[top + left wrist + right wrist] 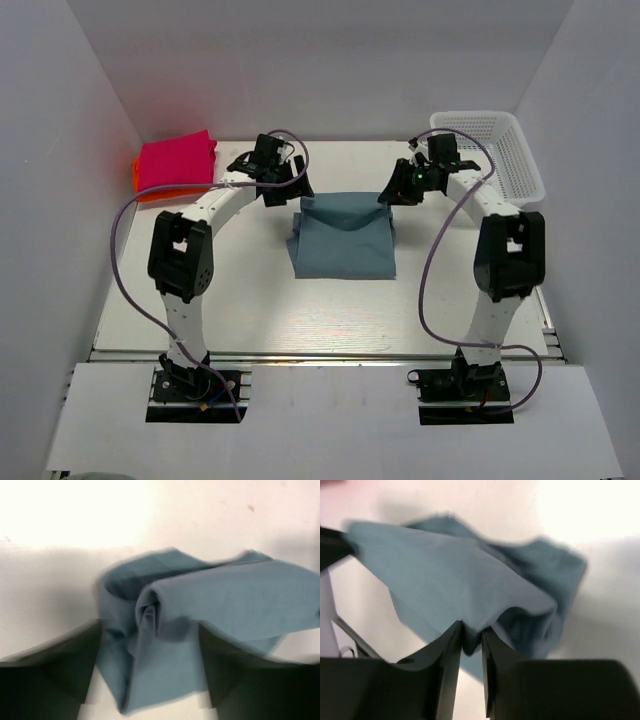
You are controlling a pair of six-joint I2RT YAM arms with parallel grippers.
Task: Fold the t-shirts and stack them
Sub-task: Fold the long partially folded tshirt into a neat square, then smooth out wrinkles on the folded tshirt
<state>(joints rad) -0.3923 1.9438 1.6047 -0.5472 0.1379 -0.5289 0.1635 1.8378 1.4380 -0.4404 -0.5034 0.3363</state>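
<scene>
The teal-blue t-shirt (345, 240) lies partly folded at the table's middle, its far edge bunched. My left gripper (287, 187) is over its far left corner; in the left wrist view (150, 680) the jaws stand wide apart with a rumpled fold of the shirt (210, 605) lying between them, not gripped. My right gripper (400, 190) is at the far right corner; in the right wrist view (471, 640) it is shut on a pinch of the teal shirt (450, 575). The magenta-pink t-shirt (177, 160) lies folded on the orange-red t-shirt (150, 192) at the back left.
A white mesh basket (505, 150) stands at the back right, close behind the right arm. White walls enclose the table on the left, back and right. Cables loop beside both arms.
</scene>
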